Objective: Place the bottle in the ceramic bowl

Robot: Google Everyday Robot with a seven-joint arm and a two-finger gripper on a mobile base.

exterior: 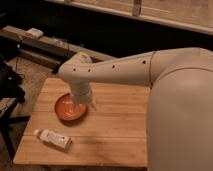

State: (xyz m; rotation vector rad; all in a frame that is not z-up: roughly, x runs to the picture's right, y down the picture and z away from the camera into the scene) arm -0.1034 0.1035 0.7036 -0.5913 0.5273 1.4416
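The bottle (54, 138), whitish with a white cap at its left end and a pale label, lies on its side near the front left of the wooden table (115, 130). The ceramic bowl (68, 109), orange-red and shallow, sits on the table's left half, behind the bottle. My gripper (84, 104) hangs from the white arm just over the bowl's right rim. It holds nothing that I can see. The arm's wrist hides the bowl's right part.
My large white arm and body (175, 100) fill the right side of the view. A dark bench (45, 45) with a small white object on it runs behind the table. A dark stand (10, 90) is at the table's left edge.
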